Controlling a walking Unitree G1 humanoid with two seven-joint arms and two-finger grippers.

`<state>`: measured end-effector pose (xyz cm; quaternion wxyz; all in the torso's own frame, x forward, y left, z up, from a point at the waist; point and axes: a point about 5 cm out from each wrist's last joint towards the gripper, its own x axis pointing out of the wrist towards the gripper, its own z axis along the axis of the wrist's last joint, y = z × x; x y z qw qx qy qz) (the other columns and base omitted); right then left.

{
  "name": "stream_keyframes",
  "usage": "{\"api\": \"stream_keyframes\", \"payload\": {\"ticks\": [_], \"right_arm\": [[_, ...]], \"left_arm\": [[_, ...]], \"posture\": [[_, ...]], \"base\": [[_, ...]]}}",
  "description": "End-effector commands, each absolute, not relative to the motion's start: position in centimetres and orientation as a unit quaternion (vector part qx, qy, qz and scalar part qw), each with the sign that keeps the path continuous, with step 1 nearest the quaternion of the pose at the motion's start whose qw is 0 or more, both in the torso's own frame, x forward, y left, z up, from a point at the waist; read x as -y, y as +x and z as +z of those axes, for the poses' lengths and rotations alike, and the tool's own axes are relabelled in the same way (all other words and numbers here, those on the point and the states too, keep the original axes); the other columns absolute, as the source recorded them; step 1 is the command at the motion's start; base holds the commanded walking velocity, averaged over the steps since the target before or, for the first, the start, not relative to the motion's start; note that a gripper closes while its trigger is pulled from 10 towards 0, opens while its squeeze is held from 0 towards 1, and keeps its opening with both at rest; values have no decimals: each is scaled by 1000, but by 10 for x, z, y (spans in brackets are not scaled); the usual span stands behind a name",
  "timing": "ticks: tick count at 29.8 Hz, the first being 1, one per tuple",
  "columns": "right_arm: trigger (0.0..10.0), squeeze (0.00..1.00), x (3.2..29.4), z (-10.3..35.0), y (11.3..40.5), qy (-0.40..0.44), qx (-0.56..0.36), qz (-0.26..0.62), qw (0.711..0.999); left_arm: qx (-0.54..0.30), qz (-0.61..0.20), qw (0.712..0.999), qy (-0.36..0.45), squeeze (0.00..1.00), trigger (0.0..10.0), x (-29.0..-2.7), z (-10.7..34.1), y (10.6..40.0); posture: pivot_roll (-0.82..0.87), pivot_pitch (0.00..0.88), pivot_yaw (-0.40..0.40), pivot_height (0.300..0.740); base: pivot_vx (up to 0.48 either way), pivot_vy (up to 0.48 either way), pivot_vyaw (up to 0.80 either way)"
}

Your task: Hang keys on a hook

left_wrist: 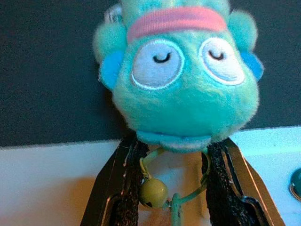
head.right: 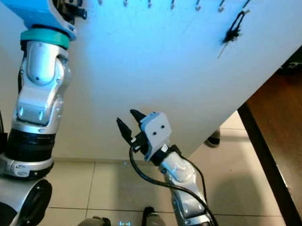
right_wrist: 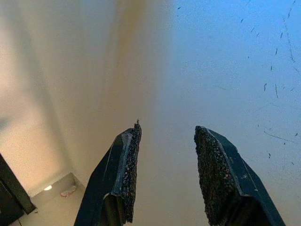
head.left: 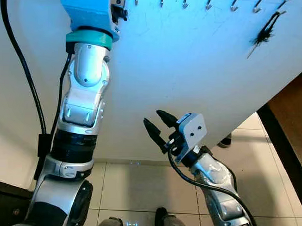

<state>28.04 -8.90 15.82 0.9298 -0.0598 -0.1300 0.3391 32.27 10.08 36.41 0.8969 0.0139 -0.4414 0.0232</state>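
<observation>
Nearest us in the left eye view are our own arms: the left arm (head.left: 81, 110) reaches straight up the white wall (head.left: 192, 75) to its top edge, where a row of hooks (head.left: 185, 2) runs across, and its gripper is cut off at the frame's top, just left of the first hooks. One hook toward the wall's right end already carries a dark tassel (head.left: 265, 31). The right gripper (head.left: 158, 125) hovers low before the wall, fingers parted and holding nothing. In the right eye view the same scene shows again. In the left wrist view, the left gripper (left_wrist: 174, 188) is clenched on the keys (left_wrist: 176, 70), which here are a teal plush head with a pink band, a thin ring (left_wrist: 181, 193) and a small bell (left_wrist: 154, 192) hanging between the fingers. We judge the plush soft and light, so it will squash and swing; the stiff ring is what must go over a hook. In the right wrist view, the rough pads (right_wrist: 129, 174) stand apart, facing bare wall.
</observation>
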Motion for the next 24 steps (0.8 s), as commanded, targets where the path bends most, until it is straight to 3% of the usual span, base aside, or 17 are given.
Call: {"api": "stream_keyframes", "payload": {"ticks": [1,6,24], "right_arm": [[10000,0,88,154,277,-56,120,343,930],[10000,0,87,153,277,-56,119,343,930],[10000,0,85,152,277,-54,119,345,930]], "left_arm": [[427,15,904,3,0,10000,-96,360,326],[397,-39,917,-27,0,10000,-76,354,326],[385,-89,917,-56,0,10000,-45,353,320]], "posture": [[57,170,64,740],[59,168,70,740],[60,163,80,740]], "base": [[0,0,0],[0,0,0],[0,0,0]]}}
